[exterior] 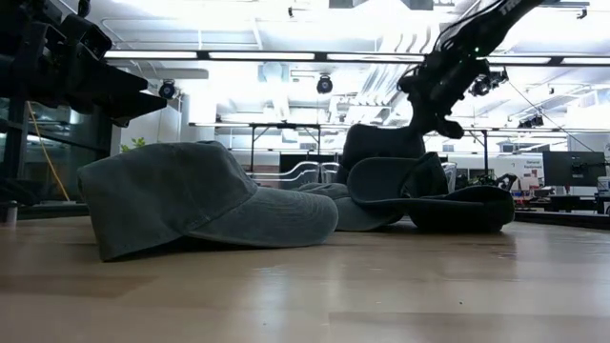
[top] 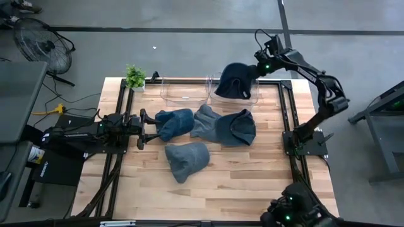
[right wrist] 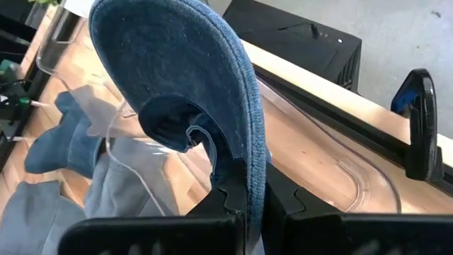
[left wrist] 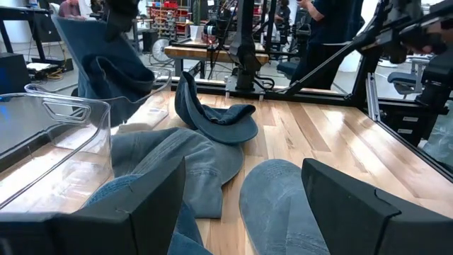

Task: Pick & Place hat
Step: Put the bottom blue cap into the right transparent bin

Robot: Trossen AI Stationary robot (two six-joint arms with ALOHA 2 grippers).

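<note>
My right gripper (top: 259, 68) is near the table's far edge, shut on a dark blue hat (top: 235, 81) that hangs over the right-hand clear bin (top: 252, 99). The low view shows this hat (exterior: 381, 143) below the gripper (exterior: 434, 107). My left gripper (top: 146, 128) is open at the table's left. Its fingers stand apart just left of a blue hat (top: 175, 123) lying on the wood. A grey-blue hat (top: 205, 120), a dark hat (top: 240, 129) and a grey cap (top: 187, 159) also lie on the table. My right gripper pinches the dark blue hat's brim at its rim (right wrist: 253, 166) between the two fingers (right wrist: 287, 202), which lie across the rim. It comes in from the table's right, slanting down. The hat hangs from the hold above the bin; whether it touches the bin, I cannot tell.
A second clear bin (top: 183, 93) stands left of the first at the far edge, and a small green plant (top: 134, 77) is at the far left corner. Bare wood lies along the table's near edge (top: 208, 195). Black frame rails (top: 287, 120) run along both sides.
</note>
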